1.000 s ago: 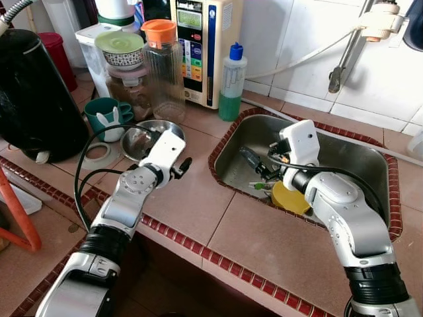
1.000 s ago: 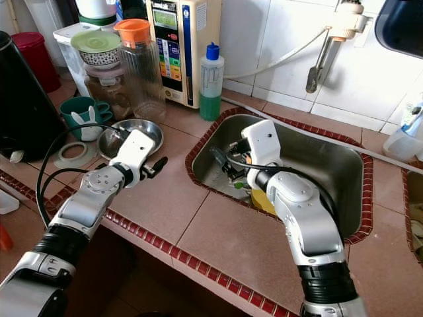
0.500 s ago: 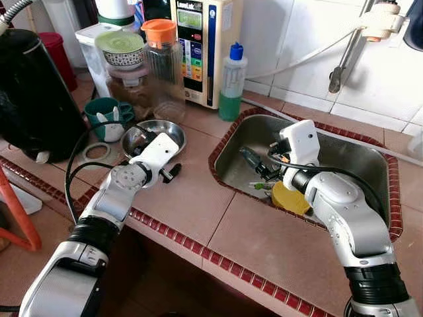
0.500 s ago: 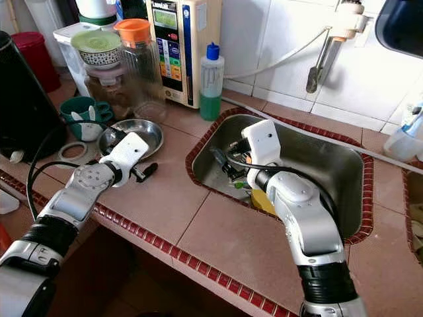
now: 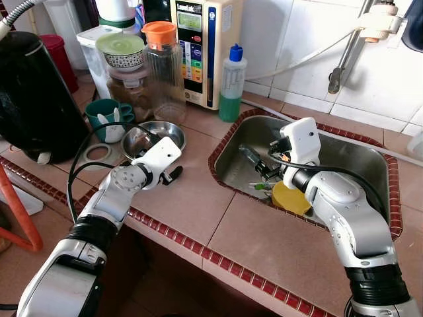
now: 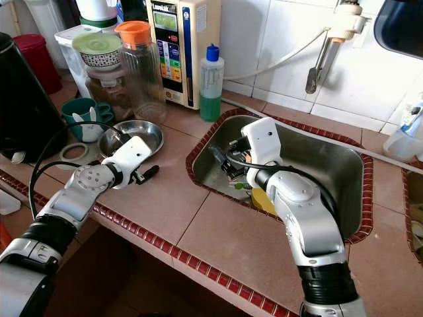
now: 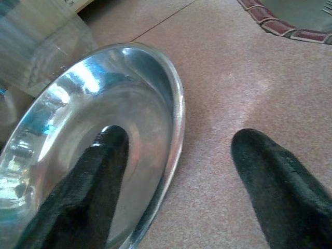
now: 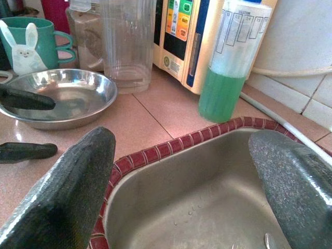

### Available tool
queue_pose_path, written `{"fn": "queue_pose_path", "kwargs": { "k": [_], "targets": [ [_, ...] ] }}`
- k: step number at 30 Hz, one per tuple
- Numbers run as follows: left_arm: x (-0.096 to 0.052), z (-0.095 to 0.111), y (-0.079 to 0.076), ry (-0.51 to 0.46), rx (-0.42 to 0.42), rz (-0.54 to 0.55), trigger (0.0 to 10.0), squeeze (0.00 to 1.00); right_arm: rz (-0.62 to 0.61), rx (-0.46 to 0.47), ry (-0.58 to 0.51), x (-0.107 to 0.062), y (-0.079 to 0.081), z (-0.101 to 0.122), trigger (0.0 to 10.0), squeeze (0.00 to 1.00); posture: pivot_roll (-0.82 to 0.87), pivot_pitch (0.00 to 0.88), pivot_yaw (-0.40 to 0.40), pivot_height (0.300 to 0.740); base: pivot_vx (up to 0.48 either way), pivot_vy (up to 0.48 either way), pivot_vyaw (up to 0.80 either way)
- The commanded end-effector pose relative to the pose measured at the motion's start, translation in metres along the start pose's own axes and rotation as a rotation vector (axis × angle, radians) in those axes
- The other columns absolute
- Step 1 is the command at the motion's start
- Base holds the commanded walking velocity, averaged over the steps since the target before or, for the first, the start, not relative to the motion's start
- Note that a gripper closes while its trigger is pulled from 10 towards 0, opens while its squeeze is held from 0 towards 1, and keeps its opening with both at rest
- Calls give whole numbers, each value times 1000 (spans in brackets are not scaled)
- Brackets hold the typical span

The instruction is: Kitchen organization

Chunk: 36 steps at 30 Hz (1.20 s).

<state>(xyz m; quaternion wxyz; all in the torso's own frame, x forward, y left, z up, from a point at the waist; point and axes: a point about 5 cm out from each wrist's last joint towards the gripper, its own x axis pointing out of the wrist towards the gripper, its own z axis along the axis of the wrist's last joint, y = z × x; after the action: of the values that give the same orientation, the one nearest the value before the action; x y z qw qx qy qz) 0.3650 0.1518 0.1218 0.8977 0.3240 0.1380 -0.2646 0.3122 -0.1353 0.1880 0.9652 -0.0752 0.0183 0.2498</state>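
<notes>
Straddling rim: left gripper [image 7: 176, 171] | steel bowl [image 7: 78, 140], shiny, seemingly empty

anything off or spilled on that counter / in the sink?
No spill visible. Left tool is open, straddling the steel bowl's rim, one finger inside, one over the counter. Right tool hangs open over the sink, where a yellow item and utensils lie loose.

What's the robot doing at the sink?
It is tidying the kitchen counter. Its left claw is open around the rim of a shiny metal bowl, one finger inside and one outside. Its right claw hangs open over the sink, holding nothing.
</notes>
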Motion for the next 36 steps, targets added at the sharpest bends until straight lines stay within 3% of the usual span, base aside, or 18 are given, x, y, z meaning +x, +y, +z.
{"fn": "queue_pose_path", "kwargs": {
  "k": [1,21,27,31,36],
  "targets": [
    [1,-22,-14,94,-6,-65,0,0,4,-3,-5,-3,0,2,10000,0,92,11,26,740,0,0,0],
    [3,-24,-20,67,-7,-72,0,0,-7,-5,1,-5,-1,1,10000,0,88,13,25,740,0,0,0],
    [4,-11,-22,-28,108,23,0,0,-12,0,-1,-4,-2,1,10000,0,92,13,22,740,0,0,0],
    [4,4,-37,-149,248,107,0,0,-41,23,-19,-2,-5,3,10000,0,92,12,19,740,0,0,0],
    [3,12,-49,-229,308,152,0,0,-77,58,-32,-2,-11,5,10000,0,92,11,18,740,0,0,0]
  ]
}}
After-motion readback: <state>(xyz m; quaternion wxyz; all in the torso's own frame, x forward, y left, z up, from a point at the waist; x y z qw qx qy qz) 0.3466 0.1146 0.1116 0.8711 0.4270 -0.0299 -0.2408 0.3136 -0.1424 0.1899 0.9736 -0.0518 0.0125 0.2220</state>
